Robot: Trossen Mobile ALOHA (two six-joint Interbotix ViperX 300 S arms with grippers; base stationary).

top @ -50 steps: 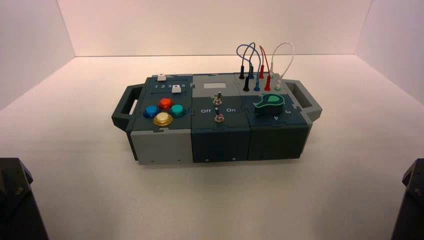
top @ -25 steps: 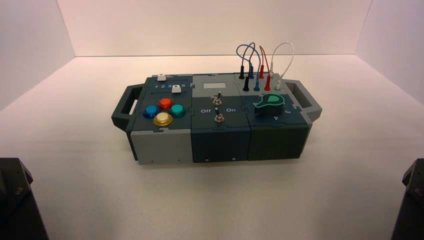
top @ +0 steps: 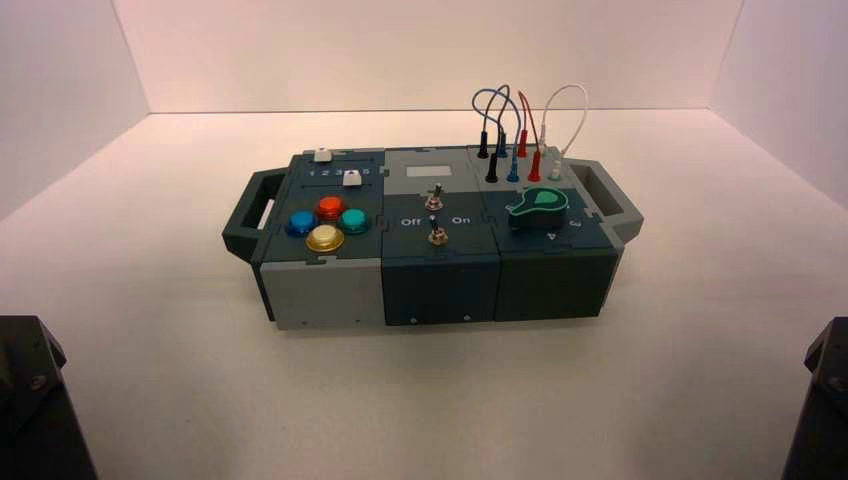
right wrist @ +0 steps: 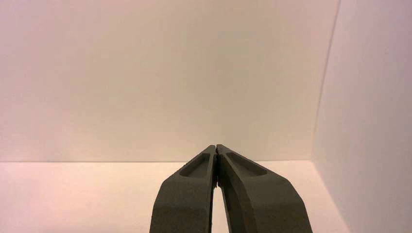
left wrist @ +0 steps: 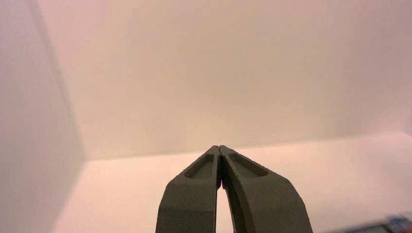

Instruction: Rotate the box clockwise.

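The box, long and dark teal with a grey left front panel, lies across the middle of the white floor in the high view. It has a grey handle at each end, four coloured dome buttons, two toggle switches, a green knob and looped plug wires. The left arm has begun to move from its near corner and the right arm is at the other, both still far from the box. My left gripper is shut and holds nothing. My right gripper is likewise shut on nothing. A blurred sliver of the box shows in the left wrist view.
White walls enclose the floor at the back and both sides. The left arm's dark base and the right arm's base sit at the near corners. Open floor surrounds the box on all sides.
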